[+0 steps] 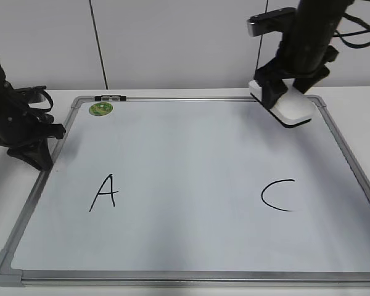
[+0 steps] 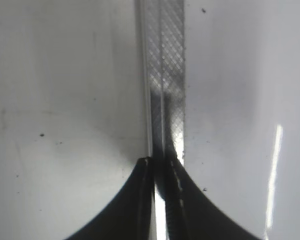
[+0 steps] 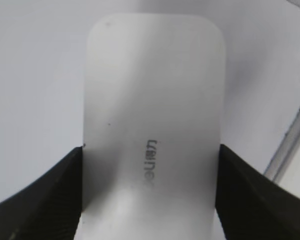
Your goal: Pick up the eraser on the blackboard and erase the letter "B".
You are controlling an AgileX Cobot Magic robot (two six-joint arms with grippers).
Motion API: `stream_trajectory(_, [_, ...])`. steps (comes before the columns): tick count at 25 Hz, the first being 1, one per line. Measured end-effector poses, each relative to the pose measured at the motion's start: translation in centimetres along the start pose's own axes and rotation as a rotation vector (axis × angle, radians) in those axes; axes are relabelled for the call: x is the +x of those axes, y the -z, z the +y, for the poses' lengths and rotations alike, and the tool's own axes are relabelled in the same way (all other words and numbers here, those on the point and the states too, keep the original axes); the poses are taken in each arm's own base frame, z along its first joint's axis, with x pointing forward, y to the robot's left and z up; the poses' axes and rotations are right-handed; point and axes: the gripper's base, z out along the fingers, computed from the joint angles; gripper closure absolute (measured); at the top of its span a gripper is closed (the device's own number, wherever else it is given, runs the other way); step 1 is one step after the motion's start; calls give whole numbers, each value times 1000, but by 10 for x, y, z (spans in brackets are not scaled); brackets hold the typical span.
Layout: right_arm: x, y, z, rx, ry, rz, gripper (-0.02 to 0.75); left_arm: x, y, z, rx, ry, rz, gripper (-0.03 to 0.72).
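Note:
The blackboard [image 1: 191, 148] is a white dry-erase board lying flat on the table. A black "A" [image 1: 105, 192] is at its left and a black "C" [image 1: 277, 195] at its right. No letter "B" shows; the board between them is blank. My right gripper [image 1: 282, 92] is shut on the white eraser [image 1: 294, 108] and holds it tilted over the board's far right corner. In the right wrist view the eraser [image 3: 155, 75] sits between the right gripper's fingers [image 3: 151, 147]. My left gripper [image 1: 40, 154] is shut and empty at the board's left frame [image 2: 165, 60].
A round green sticker [image 1: 100, 109] and a small black clip [image 1: 111, 97] sit at the board's far left. A grey plastic corner [image 1: 3, 275] marks the near left. A white wall stands behind the table.

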Motion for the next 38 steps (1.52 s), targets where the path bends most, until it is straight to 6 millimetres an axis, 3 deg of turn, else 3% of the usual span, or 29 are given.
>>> stream_trajectory(6, [50, 3, -48, 10, -149, -4, 195, 0, 0, 0, 0, 0, 0, 642])
stream_trajectory(13, [111, -15, -62, -10, -312, -54, 195, 0, 0, 0, 0, 0, 0, 641])
stream_trajectory(17, [130, -31, -67, -17, -380, -55, 195, 0, 0, 0, 0, 0, 2, 641])
stream_trajectory(24, [134, -38, -74, -1, -419, -102, 195, 0, 0, 0, 0, 0, 2, 641])
stream_trajectory(38, [131, -74, -78, 0, -414, -79, 195, 0, 0, 0, 0, 0, 2, 641])
